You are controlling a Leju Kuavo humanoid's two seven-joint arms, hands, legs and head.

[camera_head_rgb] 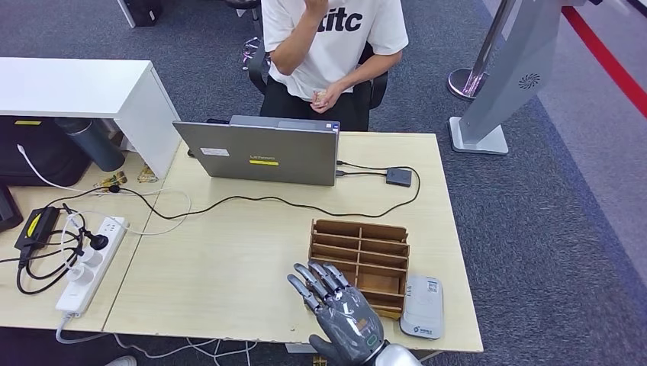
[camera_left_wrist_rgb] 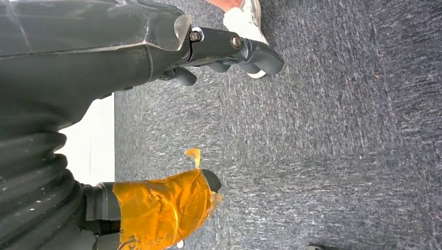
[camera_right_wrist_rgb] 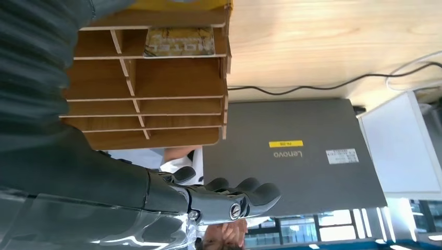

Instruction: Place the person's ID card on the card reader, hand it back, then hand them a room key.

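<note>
while the empty right hand (camera_head_rgb: 339,309), fingers apart, hides part of the wooden organizer (camera_head_rgb: 374,248) near the table (camera_head_rgb: 229,267) front edge, the left hand (camera_left_wrist_rgb: 156,57) hangs empty too.

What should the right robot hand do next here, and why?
Probably reach forward toward the person to take the ID card. The right robot hand hovers open and empty beside the wooden organizer; the card reader holds no card yet.
</note>
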